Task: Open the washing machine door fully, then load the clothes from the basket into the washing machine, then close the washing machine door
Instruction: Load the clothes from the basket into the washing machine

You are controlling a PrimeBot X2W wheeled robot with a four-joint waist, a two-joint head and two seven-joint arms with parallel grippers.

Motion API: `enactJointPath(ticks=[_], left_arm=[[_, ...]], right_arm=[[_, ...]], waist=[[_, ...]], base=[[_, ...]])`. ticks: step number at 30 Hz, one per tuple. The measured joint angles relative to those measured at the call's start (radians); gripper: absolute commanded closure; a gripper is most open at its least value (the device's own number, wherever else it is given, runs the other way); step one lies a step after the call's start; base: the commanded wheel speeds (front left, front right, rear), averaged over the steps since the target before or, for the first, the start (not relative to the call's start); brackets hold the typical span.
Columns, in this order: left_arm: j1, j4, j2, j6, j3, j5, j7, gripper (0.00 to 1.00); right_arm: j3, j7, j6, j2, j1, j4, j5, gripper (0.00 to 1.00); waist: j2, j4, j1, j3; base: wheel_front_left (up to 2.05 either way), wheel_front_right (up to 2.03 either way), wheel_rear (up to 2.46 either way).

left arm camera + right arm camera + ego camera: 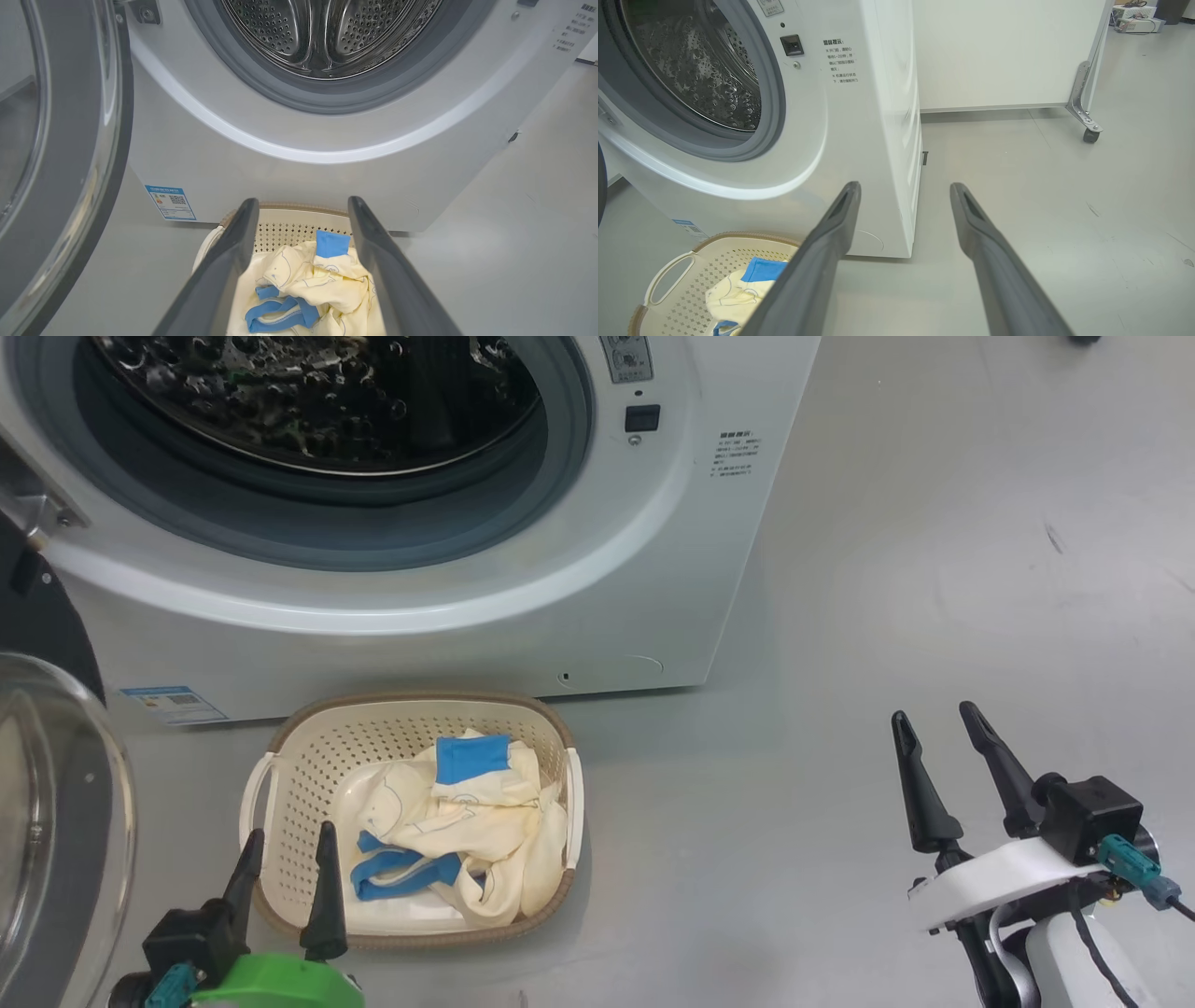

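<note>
Head view, basket (411, 698): we are seeing perforated cream plastic at six o'clock of the washing machine (523, 644), cradling crumpled soft clothes (485, 807).
washing machine door (56, 821): glassy bowl standing open, nine o'clock.
left gripper (290, 831), right gripper (933, 712): we are holding tapered fingers spread, empty.

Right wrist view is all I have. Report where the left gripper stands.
Observer: The left gripper is open and holds nothing. It is at the near-left edge of the basket, and in its own view its fingers frame the clothes.
Operator: Give me the door's state.
Observer: The washing machine door stands swung wide open on the left of the opening.
Operator: Now check the drum.
Observer: The left wrist view shows the drum as bare steel, with no garment in the part I can see.
</note>
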Motion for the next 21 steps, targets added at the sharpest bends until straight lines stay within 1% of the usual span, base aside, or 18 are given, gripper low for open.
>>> enactJointPath(ticks=[6, 12, 15, 21], left_arm=[[-0.074, 0.045, 0.007, -0.016, -0.014, -0.002, 0.035, 0.0], [-0.11, 0.092, 0.027, -0.018, -0.013, -0.019, 0.059, 0.0], [-0.135, 0.124, 0.03, -0.025, -0.015, -0.035, 0.072, 0.0], [-0.171, 0.194, 0.035, -0.026, -0.021, -0.056, 0.111, 0.0]], right_arm=[[0.011, 0.0, 0.0, 0.008, -0.049, -0.005, 0.0, 0.0], [0.024, 0.0, 0.0, 0.011, -0.089, -0.005, 0.0, 0.0], [0.024, 0.0, 0.0, 0.011, -0.104, -0.005, 0.0, 0.0], [0.024, 0.0, 0.0, 0.011, -0.115, -0.003, 0.0, 0.0]], waist=[[0.0, -0.039, 0.0, 0.073], [0.0, -0.075, 0.0, 0.116], [0.0, -0.098, 0.0, 0.137], [0.0, -0.137, 0.0, 0.17]], base=[[0.0, 0.0, 0.0], [0.0, 0.0, 0.0], [0.0, 0.0, 0.0], [0.0, 0.0, 0.0]])
